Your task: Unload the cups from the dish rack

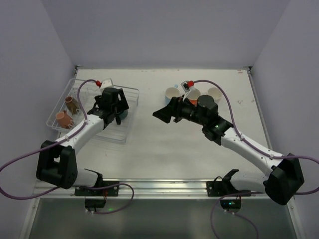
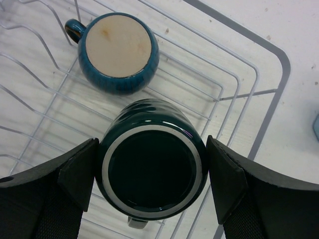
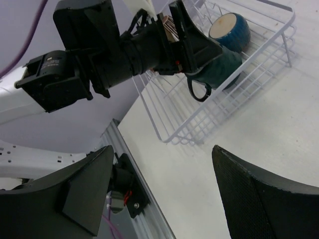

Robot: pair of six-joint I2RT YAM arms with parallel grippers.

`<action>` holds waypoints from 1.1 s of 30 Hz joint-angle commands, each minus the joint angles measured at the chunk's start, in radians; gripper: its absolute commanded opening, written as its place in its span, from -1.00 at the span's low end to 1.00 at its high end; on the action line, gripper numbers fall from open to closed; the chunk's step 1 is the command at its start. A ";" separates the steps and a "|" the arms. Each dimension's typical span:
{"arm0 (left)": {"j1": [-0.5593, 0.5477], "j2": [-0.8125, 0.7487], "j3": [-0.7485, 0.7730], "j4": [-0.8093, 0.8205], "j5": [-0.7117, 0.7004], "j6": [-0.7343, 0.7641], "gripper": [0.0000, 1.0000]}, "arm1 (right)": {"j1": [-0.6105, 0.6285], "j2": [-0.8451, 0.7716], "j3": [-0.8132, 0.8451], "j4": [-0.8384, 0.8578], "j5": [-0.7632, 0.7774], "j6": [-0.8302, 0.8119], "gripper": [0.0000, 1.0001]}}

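The left pincer (image 2: 152, 172) was closed on a glossy, ribbed dark teal mug (image 2: 149, 124) within the thin-wired dish rack (image 1: 114, 133), with one pad pressed to each side. A second teal mug (image 2: 118, 52) was stood inverted just beside it, its unglazed tan base upward. The right pincer (image 3: 162, 164) was spread open and empty above the white worktop (image 3: 259, 124).

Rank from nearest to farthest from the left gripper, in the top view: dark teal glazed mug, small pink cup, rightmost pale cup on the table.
1. Dark teal glazed mug: between the fingers of the left gripper, in the rack.
2. Small pink cup: rack's left end.
3. Rightmost pale cup: on the table, far right.
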 commanded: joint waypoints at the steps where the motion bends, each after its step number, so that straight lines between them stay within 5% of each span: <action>1: 0.007 -0.078 0.070 0.043 0.054 -0.025 -1.00 | 0.010 0.022 0.061 0.060 0.030 0.014 0.65; 13: 0.012 -0.359 0.066 0.078 0.415 -0.158 -1.00 | 0.024 0.076 0.015 0.255 -0.026 0.135 0.65; 23: 0.012 -0.479 -0.046 0.371 0.772 -0.413 -1.00 | 0.024 0.110 0.001 0.387 -0.060 0.187 0.68; 33: 0.010 -0.488 -0.146 0.600 0.940 -0.612 -1.00 | 0.023 0.093 -0.008 0.479 -0.124 0.167 0.62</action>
